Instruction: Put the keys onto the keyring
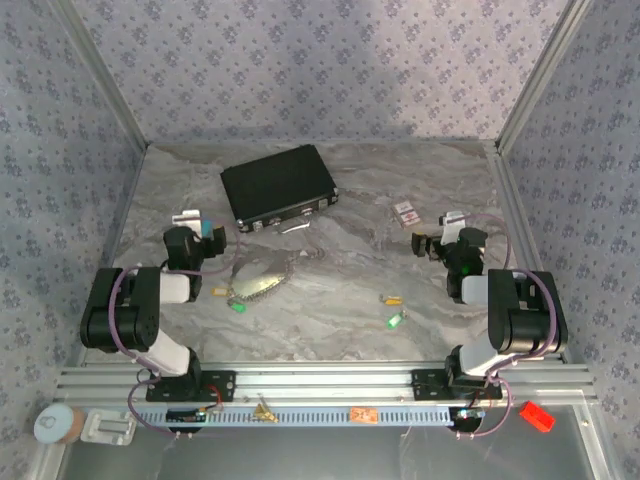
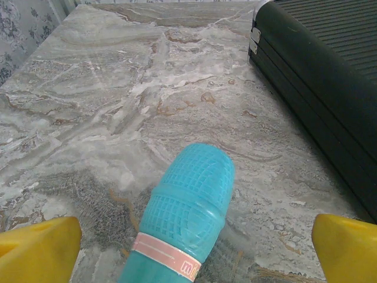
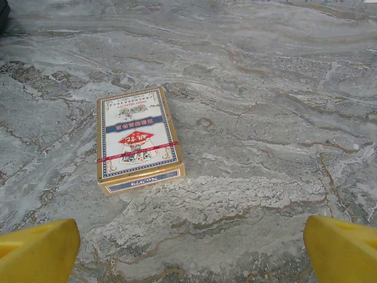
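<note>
The keyring (image 1: 262, 280), a thin silvery chain loop, lies on the marble table (image 1: 340, 270) left of the middle. A green key (image 1: 238, 306) and a yellow key (image 1: 218, 292) rest by its near-left end. Another yellow key (image 1: 392, 298) and a green key (image 1: 396, 320) lie further right. My left gripper (image 1: 200, 240) (image 2: 191, 253) is open just left of the chain; a teal stick (image 2: 188, 212) lies between its wide yellow fingertips (image 2: 35, 250), ungripped. My right gripper (image 1: 430, 243) (image 3: 188, 253) is open over bare table, its fingertips (image 3: 344, 247) far apart.
A black case (image 1: 280, 187) (image 2: 330, 88) sits at the back, right of the left gripper. A small pack of cards (image 1: 405, 211) (image 3: 136, 138) lies ahead of the right gripper. Patterned walls enclose the table on three sides.
</note>
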